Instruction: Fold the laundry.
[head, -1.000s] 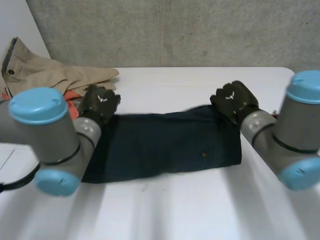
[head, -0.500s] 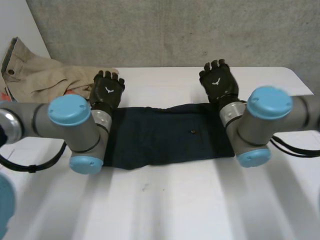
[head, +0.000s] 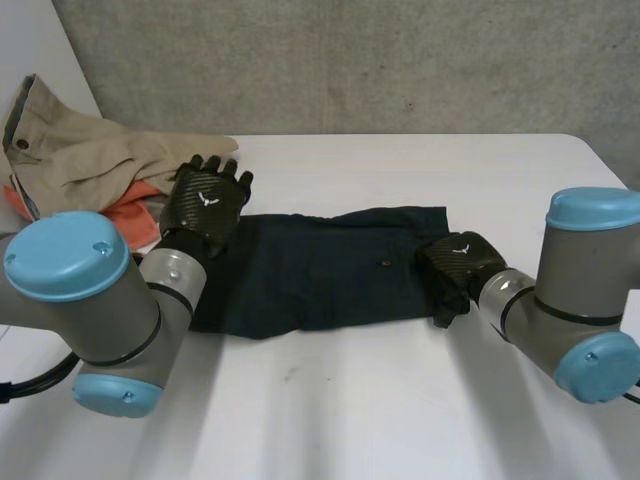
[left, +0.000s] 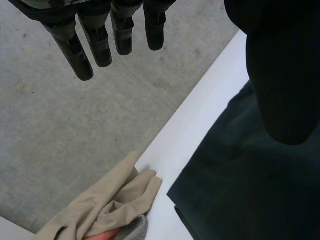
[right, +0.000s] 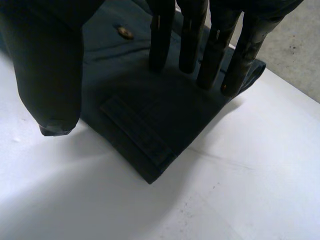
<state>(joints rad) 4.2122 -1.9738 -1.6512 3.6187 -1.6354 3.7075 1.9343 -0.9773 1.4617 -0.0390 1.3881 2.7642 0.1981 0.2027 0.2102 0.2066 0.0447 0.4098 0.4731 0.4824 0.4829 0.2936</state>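
Clothing (head: 100, 155), khaki and perhaps orange, lies heaped beside dark shorts (head: 320, 270).

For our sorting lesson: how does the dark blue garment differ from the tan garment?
The dark blue garment is far darker than the tan garment. The dark blue one lies flat, a long strip mid-table; the tan one is crumpled at the far left corner. The right hand is at the dark blue one's end; the tan one lies untouched. Both lie on the white table.

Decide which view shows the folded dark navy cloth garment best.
Head view: the dark navy garment shows full length on the white table. Left wrist view catches one corner; right wrist view its buttoned end.
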